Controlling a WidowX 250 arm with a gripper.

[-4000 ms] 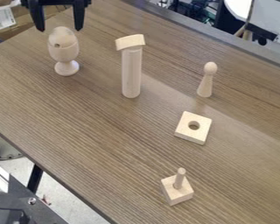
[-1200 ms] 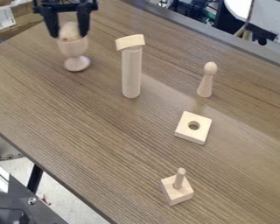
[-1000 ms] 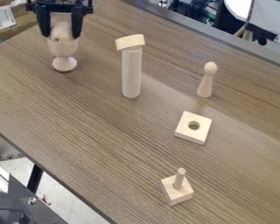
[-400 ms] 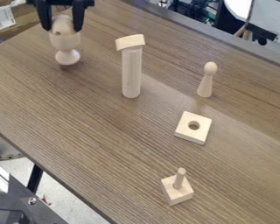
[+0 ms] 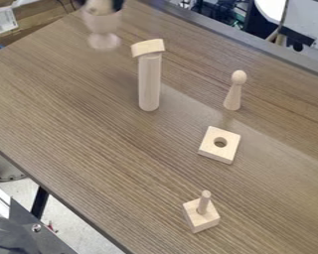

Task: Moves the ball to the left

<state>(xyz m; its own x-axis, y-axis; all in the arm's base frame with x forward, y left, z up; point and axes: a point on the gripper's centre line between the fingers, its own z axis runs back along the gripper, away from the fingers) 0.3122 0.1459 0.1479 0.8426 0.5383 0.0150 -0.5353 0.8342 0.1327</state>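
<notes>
1 fixed camera looked down at a slant on the table (image 5: 109,149).
It faced across the tabletop from above, close enough that the wood took up most of the frame, its edges running diagonally, with floor (image 5: 79,221) at lower left and background clutter (image 5: 218,11) at the top right.

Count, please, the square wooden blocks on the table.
2. The block with a round hole lies right of the centre, below the small wooden figure; the block with an upright peg is nearer the view's bottom edge.
</notes>
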